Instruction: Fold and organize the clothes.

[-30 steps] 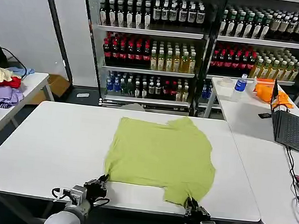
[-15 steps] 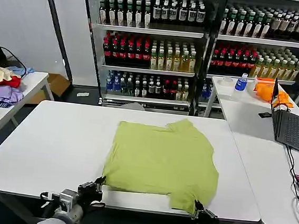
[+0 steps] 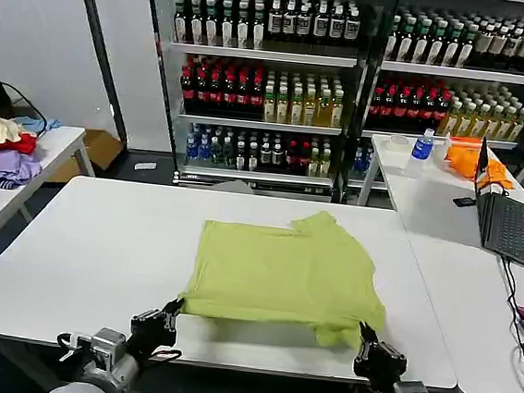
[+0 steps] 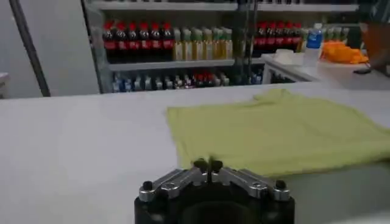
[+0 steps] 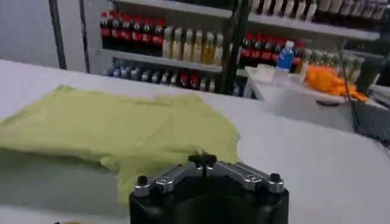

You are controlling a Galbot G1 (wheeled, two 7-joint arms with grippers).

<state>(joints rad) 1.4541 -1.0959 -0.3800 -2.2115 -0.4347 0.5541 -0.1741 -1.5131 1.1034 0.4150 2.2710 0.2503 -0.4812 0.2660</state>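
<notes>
The lime T-shirt (image 3: 282, 273) lies mid-tabletop (image 3: 80, 253), its near hem now lifted and carried farther away than a second ago. The left gripper (image 3: 173, 307) and right gripper (image 3: 363, 334) each pinch a near corner, beginning the fold.

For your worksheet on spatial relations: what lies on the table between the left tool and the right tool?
In the head view, the T-shirt's near hem spans the table between the left tool and right tool, each at a corner.
</notes>
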